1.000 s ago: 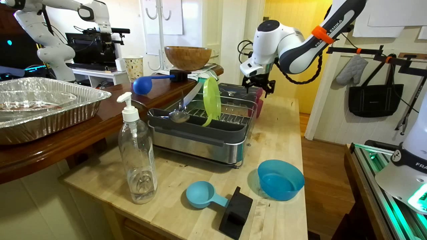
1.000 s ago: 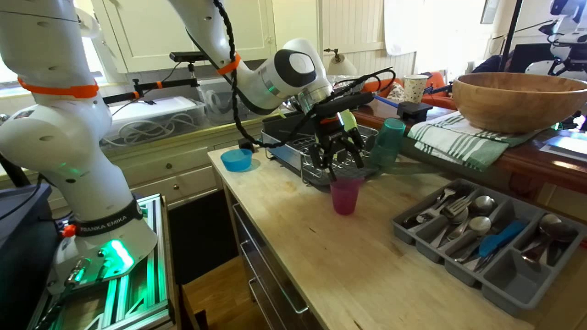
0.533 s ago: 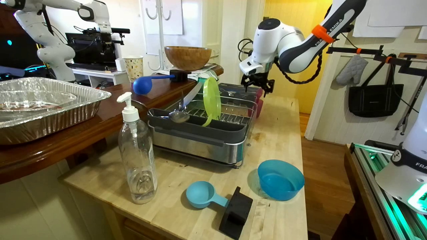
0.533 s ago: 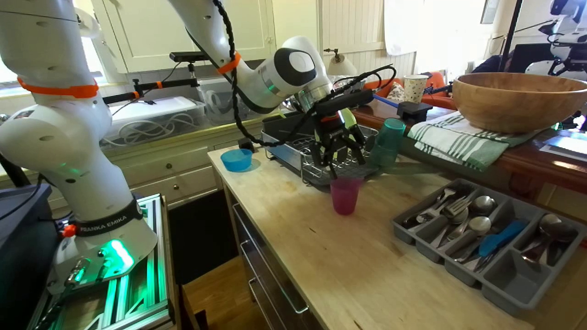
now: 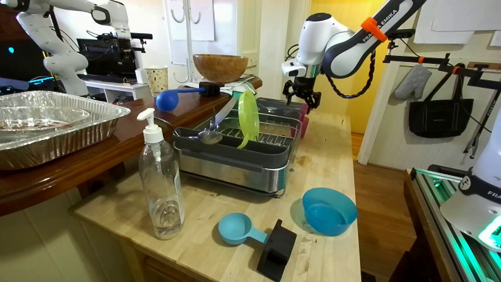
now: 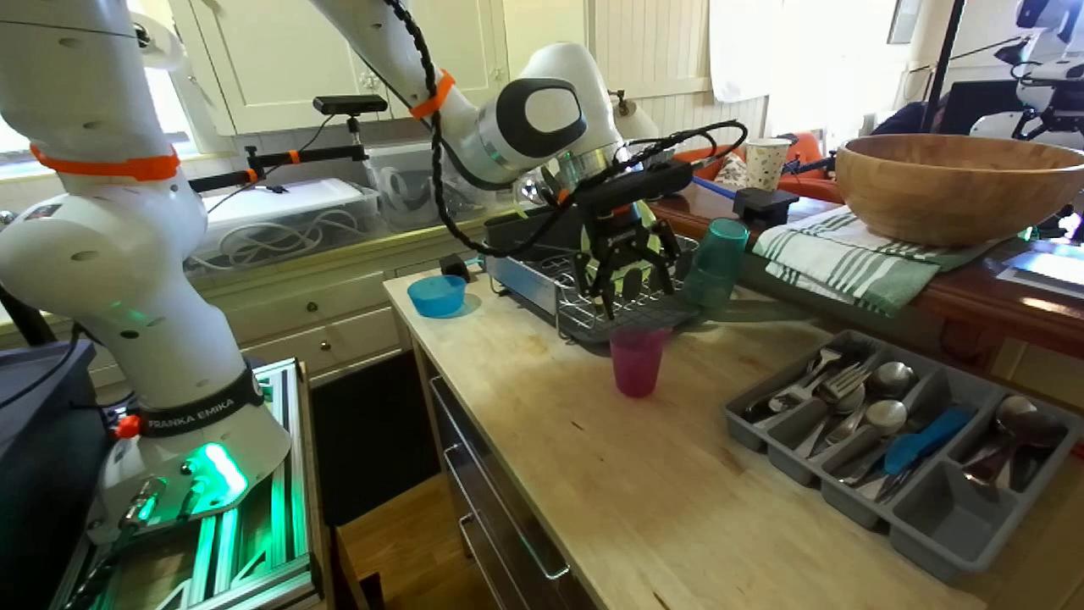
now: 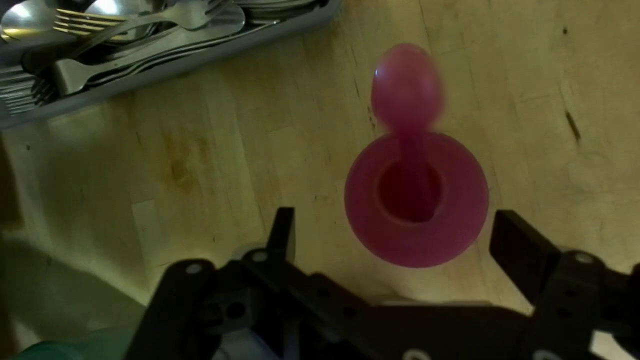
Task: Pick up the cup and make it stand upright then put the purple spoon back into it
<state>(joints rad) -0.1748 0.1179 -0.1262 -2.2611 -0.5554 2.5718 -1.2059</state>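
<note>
The pink-purple cup (image 6: 638, 363) stands upright on the wooden counter beside the dish rack. In the wrist view the cup (image 7: 425, 247) is seen from above. The purple spoon (image 7: 407, 90) leans in it, handle inside and bowl sticking out past the rim. In an exterior view the cup (image 5: 304, 127) is partly hidden behind the rack. I cannot make out the spoon clearly in the exterior views. My gripper (image 6: 637, 298) is open and empty, just above the cup. In the wrist view its fingers (image 7: 395, 217) are apart on either side of the cup, not touching it.
The dish rack (image 5: 231, 176) with a green plate stands close to the cup. A grey cutlery tray (image 6: 940, 529), a teal cup (image 6: 716, 263), a blue bowl (image 5: 328, 211), a light-blue scoop (image 5: 236, 231) and a pump bottle (image 5: 162, 188) are on the counter. A wooden bowl (image 6: 957, 191) sits higher up.
My arm and gripper have risen a little and tilted slightly, so the fingertips are farther above the cup. The cup has not moved.
</note>
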